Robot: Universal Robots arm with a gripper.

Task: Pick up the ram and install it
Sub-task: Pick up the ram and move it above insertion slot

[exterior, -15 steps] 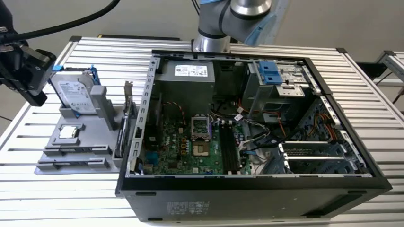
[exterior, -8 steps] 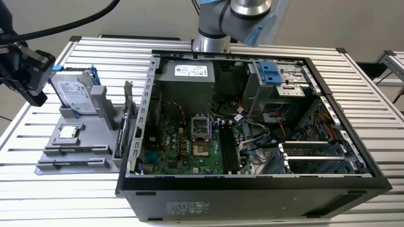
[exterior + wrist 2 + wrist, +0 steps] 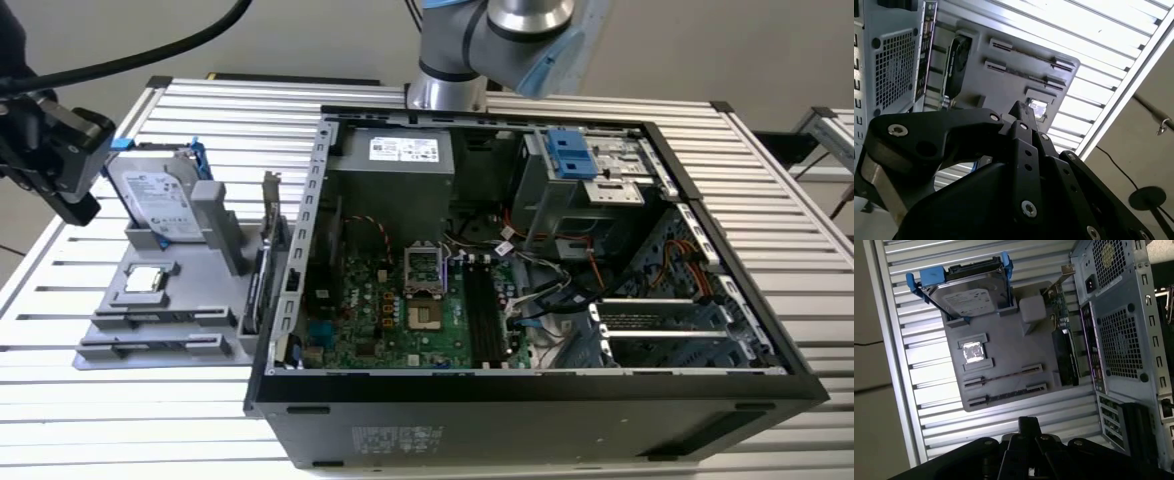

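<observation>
A table of ribbed silver slats fills most of the exterior view, with bright light glaring off the slats at lower left. A plain pale wall runs across the top; a second slatted table stands at the upper right edge.

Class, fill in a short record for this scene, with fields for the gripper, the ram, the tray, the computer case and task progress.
gripper: shut, holding nothing, raised clear of the tray
ram: on edge in a holder on the tray, untouched
tray: grey, also carries a hard drive and a silver chip
computer case: open, on the slatted table; memory slots appear empty
progress: ram not yet picked up
</observation>
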